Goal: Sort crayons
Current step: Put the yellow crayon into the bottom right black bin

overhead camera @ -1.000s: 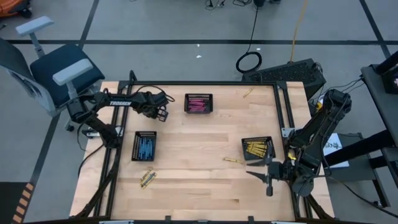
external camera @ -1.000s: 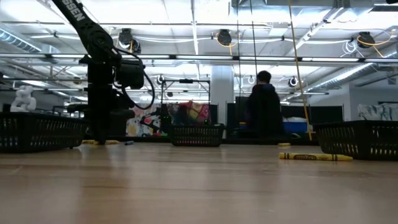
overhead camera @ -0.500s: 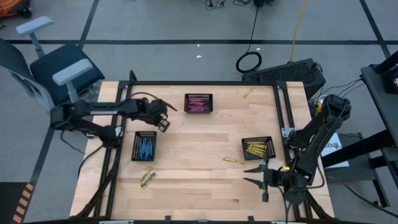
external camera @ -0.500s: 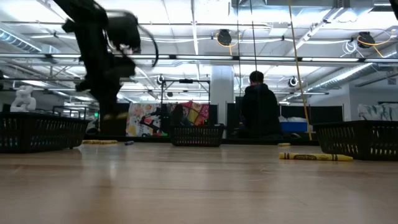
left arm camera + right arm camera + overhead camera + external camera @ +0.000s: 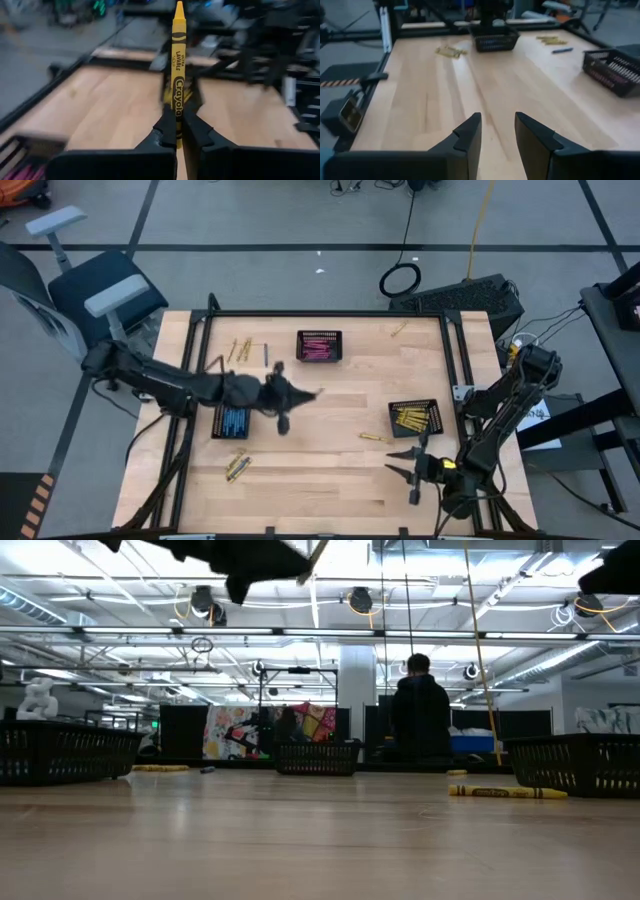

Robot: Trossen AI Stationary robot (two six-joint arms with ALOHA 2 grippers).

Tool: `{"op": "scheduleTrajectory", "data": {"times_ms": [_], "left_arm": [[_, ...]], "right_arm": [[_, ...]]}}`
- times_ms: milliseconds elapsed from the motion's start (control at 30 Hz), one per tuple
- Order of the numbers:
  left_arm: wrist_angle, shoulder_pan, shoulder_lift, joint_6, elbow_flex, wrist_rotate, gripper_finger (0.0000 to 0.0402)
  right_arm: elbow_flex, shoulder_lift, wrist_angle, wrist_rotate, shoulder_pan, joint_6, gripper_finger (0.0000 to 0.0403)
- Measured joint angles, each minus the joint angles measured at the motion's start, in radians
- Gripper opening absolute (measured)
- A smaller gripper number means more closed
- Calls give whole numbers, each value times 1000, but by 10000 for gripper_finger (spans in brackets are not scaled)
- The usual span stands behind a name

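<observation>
We see the left hand (image 5: 176,131) clamped tight on a yellow crayon (image 5: 177,70), holding it above the bench (image 5: 330,480) just beside the basket of blue crayons (image 5: 232,421), toward the bench's middle. The right hand (image 5: 497,131) waits near the basket of yellow crayons (image 5: 414,418), fingers parted and holding nothing. More loose crayons (image 5: 237,466) lie close to the blue basket.

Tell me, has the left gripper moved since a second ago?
Yes. The left gripper, shut on a yellow crayon, swung from beside the pink-crayon basket toward the table's middle.
</observation>
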Motion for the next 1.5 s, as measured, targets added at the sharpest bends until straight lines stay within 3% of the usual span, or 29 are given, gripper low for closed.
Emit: {"op": "scheduleTrajectory", "data": {"times_ms": [333,567,700,867,1100,1500], "left_arm": [[471,-146,326,153,6,-69,1],[535,-192,489,231,139,-72,1],[529,-209,547,289,222,-70,1],[458,-219,572,308,289,-57,1],[438,-220,571,308,301,-53,1],[433,-220,571,301,301,-54,1]], "right_arm": [[0,-77,54,102,-33,-134,180],[0,-62,317,53,-114,-470,210],[0,-43,450,-83,-160,-634,207],[0,-25,626,-111,-189,-782,201],[0,-24,731,-289,-225,-859,195],[0,-24,753,-297,-278,-861,115]]}}
